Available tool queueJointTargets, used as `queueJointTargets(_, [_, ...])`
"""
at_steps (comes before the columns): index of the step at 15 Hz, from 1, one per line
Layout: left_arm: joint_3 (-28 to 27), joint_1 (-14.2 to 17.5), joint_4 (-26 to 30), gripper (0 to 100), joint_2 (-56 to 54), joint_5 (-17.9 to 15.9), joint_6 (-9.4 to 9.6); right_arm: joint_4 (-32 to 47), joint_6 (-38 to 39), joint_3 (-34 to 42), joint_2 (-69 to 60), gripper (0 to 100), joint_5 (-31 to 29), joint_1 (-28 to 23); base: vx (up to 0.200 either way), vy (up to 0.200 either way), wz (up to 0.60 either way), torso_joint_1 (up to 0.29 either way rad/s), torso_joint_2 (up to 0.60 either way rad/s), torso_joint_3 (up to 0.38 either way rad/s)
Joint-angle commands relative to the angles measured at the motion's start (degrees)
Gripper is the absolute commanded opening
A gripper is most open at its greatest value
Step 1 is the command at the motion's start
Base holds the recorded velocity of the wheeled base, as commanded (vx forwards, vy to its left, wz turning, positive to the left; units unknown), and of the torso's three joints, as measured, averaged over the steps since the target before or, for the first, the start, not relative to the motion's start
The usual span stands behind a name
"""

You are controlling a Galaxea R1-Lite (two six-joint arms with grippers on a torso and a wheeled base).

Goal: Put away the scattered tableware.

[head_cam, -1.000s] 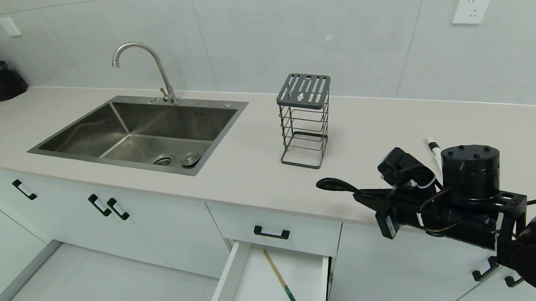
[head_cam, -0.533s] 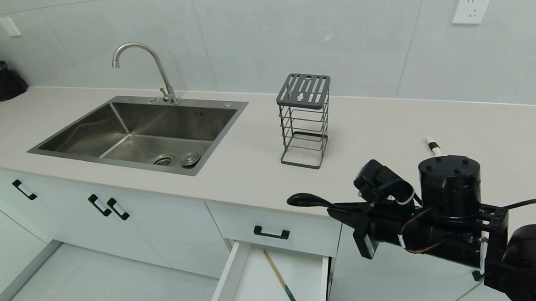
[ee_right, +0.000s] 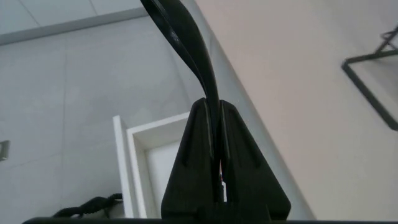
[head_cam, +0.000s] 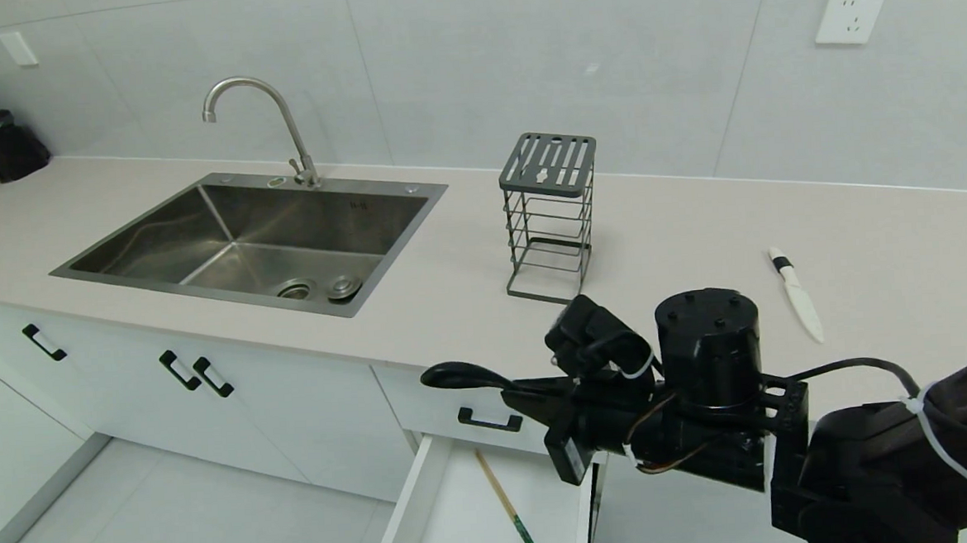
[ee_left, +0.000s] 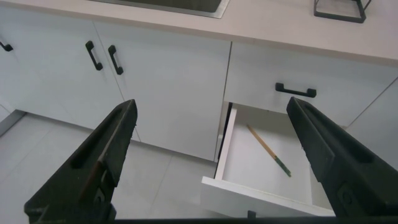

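One black spoon (head_cam: 462, 377) is the item in hand. It is gripped by its handle in the right claw (head_cam: 540, 394), which is clenched on it, and its bowl sticks out to the left. It hangs in the air at the near edge of the desk (head_cam: 452, 298), with the open drawer (head_cam: 405, 507) below it. The right wrist view looks along the spoon (ee_right: 180, 37) from the clamped claw (ee_right: 214, 155) and shows the white drawer underneath.

A single chopstick (head_cam: 505, 502) lies slantwise on the drawer floor. The left claw (ee_left: 214, 162) hangs low in front of the cabinets, spread wide and holding nothing, and looks down on the drawer (ee_left: 225, 149) and the chopstick (ee_left: 268, 150).

A white knife (head_cam: 794, 292) with a black band lies on the desk at the right, well apart from the wire rack (head_cam: 549, 218) standing farther back.

The step in hand looks like carrying the spoon to the drawer. The next move probably calls for bringing the spoon down over the bare floor of the drawer, clear of its front wall and the chopstick. The claw should let go only once the spoon is low. The knife would be left for afterwards.
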Motion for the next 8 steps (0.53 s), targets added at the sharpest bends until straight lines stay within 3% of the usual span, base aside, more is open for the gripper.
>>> queueJointTargets(1, [0.0,0.0,0.0,100,0.0,0.0,-0.04,0.1,0.1,-0.5,1.8,0,-0.1,1.0,0.0,0.0,0.0,0.0,0.0,0.0])
queueJointTargets(8, [0.0,0.0,0.0,100,0.0,0.0,-0.04,1.7,-0.2,-0.9,-0.4,0,-0.4,3.3,0.0,0.0,0.0,0.0,0.0,0.0])
